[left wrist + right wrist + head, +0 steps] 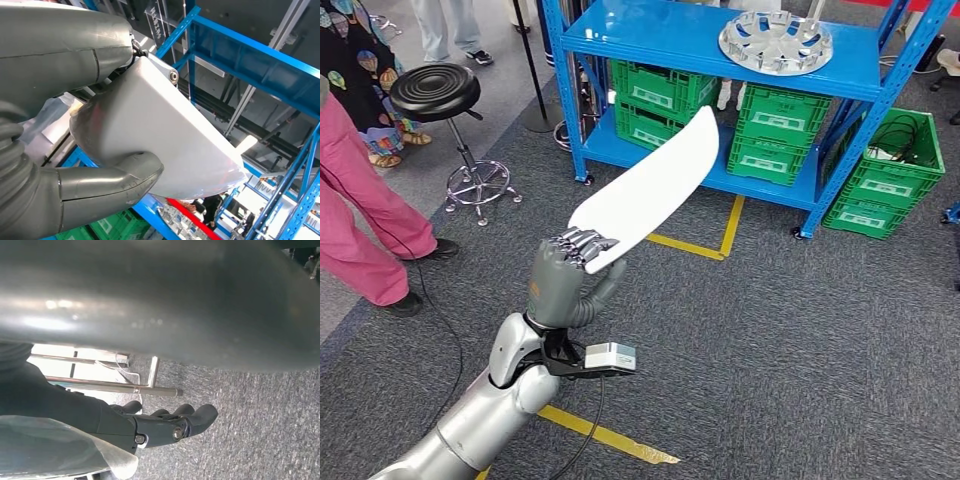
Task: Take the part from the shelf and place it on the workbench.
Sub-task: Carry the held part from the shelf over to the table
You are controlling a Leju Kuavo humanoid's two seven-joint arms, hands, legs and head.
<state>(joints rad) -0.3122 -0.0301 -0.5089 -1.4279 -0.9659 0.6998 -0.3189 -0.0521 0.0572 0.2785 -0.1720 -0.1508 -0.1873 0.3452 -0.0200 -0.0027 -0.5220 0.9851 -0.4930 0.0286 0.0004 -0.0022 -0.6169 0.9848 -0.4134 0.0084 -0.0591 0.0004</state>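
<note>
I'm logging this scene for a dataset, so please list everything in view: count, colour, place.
part: one, white, long and curved, held in the left hand above the floor
shelf: one, blue, ahead
hubcap: one, silver, on the shelf's top level
crates: at least six, green, four on the lower level, two on the floor right of the shelf
stool: one, black seat, chrome base, left of the shelf
floor tape: yellow, on grey carpet
person: one in pink trousers, far left
left hand: grey, grips the part's near end
right hand: dark, hanging above the carpet, holds nothing
</note>
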